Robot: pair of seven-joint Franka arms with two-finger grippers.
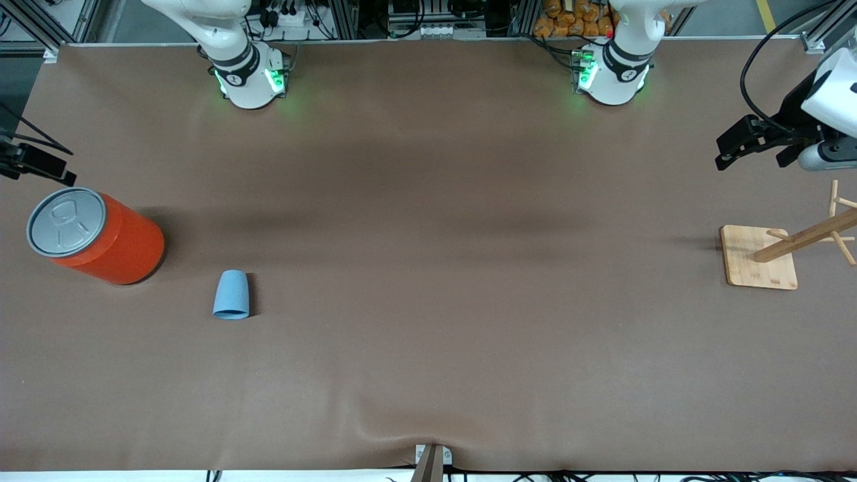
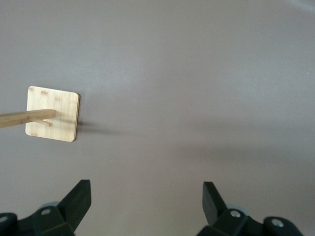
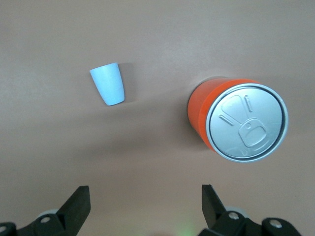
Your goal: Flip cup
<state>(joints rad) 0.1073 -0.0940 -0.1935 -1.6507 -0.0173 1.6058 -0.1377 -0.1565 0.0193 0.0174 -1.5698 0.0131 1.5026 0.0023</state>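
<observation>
The cup (image 1: 231,294) is a small light blue tumbler. It lies on its side on the brown table, beside the orange can and nearer to the front camera. It also shows in the right wrist view (image 3: 109,84). My right gripper (image 1: 50,169) hangs open and empty over the table's edge at the right arm's end, above the can; in the right wrist view (image 3: 145,192) its fingers stand wide apart. My left gripper (image 1: 723,154) is open and empty over the left arm's end of the table, also seen in the left wrist view (image 2: 146,189).
A large orange can (image 1: 100,237) with a grey pull-tab lid stands upright at the right arm's end and shows in the right wrist view (image 3: 236,120). A wooden peg rack on a square base (image 1: 756,268) stands at the left arm's end, below the left gripper (image 2: 52,114).
</observation>
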